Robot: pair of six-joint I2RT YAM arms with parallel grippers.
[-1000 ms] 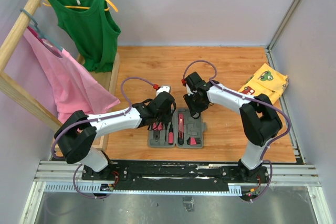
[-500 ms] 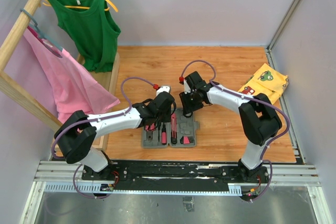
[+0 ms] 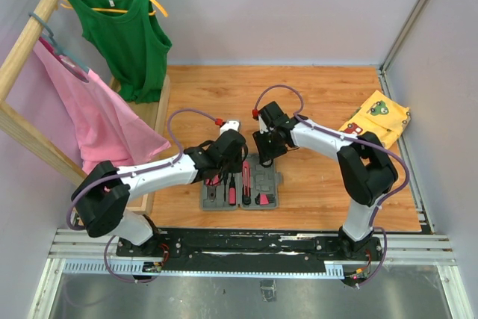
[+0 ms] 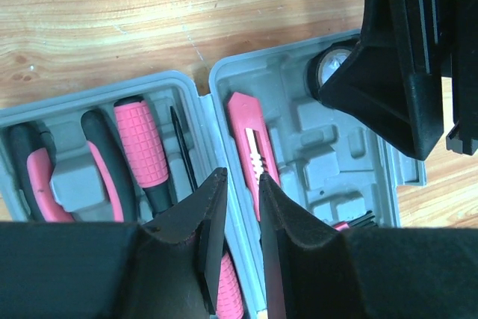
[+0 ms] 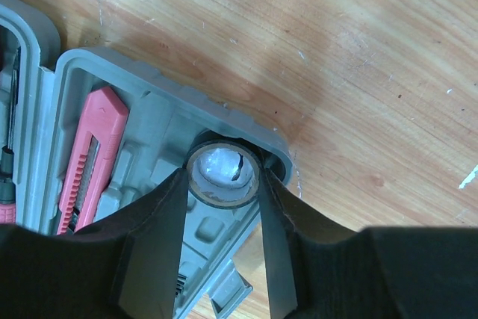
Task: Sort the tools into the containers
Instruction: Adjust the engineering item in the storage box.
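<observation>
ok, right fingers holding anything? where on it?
Yes: the round disc, pinched across its rim by the right fingers, in the grey case's corner pocket.

White arms point(image 3: 157, 173) with black joints point(image 3: 370, 173), lilac cables point(image 3: 187, 113), black claws point(image 4: 239, 184).

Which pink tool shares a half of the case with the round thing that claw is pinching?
The flat pink cutter with the notched slider, near the round disc; the pink screwdriver and pliers lie in the other half.
</observation>
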